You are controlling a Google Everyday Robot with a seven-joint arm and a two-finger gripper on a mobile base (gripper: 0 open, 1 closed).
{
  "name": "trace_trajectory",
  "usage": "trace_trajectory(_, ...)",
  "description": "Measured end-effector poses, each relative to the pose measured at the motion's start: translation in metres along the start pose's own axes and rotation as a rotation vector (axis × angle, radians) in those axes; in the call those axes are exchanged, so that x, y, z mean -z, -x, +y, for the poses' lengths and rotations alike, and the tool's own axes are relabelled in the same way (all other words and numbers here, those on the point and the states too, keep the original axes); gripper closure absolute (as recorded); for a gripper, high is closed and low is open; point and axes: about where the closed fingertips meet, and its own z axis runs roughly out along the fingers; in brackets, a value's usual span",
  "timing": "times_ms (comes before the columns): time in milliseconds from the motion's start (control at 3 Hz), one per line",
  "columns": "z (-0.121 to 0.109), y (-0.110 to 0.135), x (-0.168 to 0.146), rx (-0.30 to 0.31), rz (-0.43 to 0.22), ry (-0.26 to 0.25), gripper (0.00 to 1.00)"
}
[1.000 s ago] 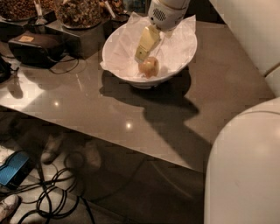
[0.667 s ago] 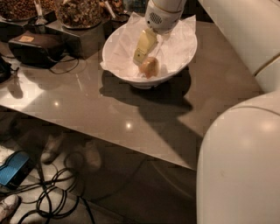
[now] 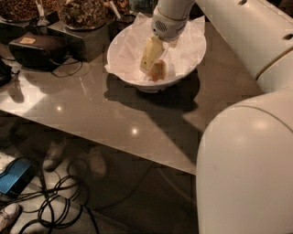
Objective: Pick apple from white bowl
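My gripper (image 3: pixel 149 66) had come down further into the bowl (image 3: pixel 130 78) than it was a second before: then its pale yellow end hung over the apple (image 3: pixel 158 71), and now it was lower but still above the paper lining near the bowl's middle, close against the apple on the side towards the bowl's left rim. The apple itself had not shifted. It lay low in the bowl, a little off the centre, on the crumpled paper. I judged from this that the reach was the step in hand and the grasp was still to come, with nothing lifted yet. My gripper was spread open and not yet pinching the apple, though its end and the apple ran together from this side and the far part of it was hidden behind the fruit. My own arm (image 3: pixel 256 41) crossed over the bowl's back rim and covered that part of the bowl, and its big white shell blocked much of what lay to the right of the bowl. Behind the bowl the dishes of nuts (image 3: pixel 84 11) were cut off by the frame's top edge, so I could not make out how near they stood to my wrist.
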Motion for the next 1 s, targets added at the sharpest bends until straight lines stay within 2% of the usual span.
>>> trace_trajectory(1000, -0.006, -0.01, -0.037, -0.026, 0.049, 0.051, 0.17)
